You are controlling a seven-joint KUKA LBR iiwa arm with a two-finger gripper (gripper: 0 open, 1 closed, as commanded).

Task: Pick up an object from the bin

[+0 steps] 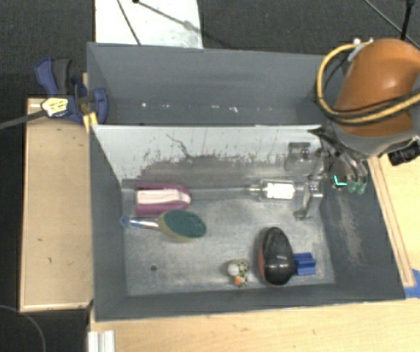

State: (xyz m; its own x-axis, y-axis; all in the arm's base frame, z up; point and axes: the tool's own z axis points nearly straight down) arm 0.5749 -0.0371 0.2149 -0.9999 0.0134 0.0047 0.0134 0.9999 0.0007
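Bin (195,86): grey metal, with a few loose things spread well apart over its floor, no heap.
Arm (382,79): comes in from the right under its orange cover and hangs over the bin's right rear corner.
Black mouse (275,255): a rounded black thing at the front, right of the middle.
Green brush (182,225): an oval green head on a blue handle, lying left of the middle.
Pink block (163,196): pink and white, just behind the brush.
Clear bottle (275,191): lies on its side near the back wall, just left of the gripper. It is the nearest thing, so probably the one to be picked.
Blue piece (306,264): touches the mouse's right side.
Small toy (237,271): pale and yellowish, just left of the mouse at the front.
Risk: the bottle is round and smooth, so a push from its right end would likely roll or slide it along the wall instead of seating it. The wall and the bin's right slope are close, so a descent here could scrape metal.
Gripper (308,200): low over the floor beside the bottle's right end. Whether it is spread or pressed together cannot be told. Nothing shows held in it, and contact with the bottle is unclear.
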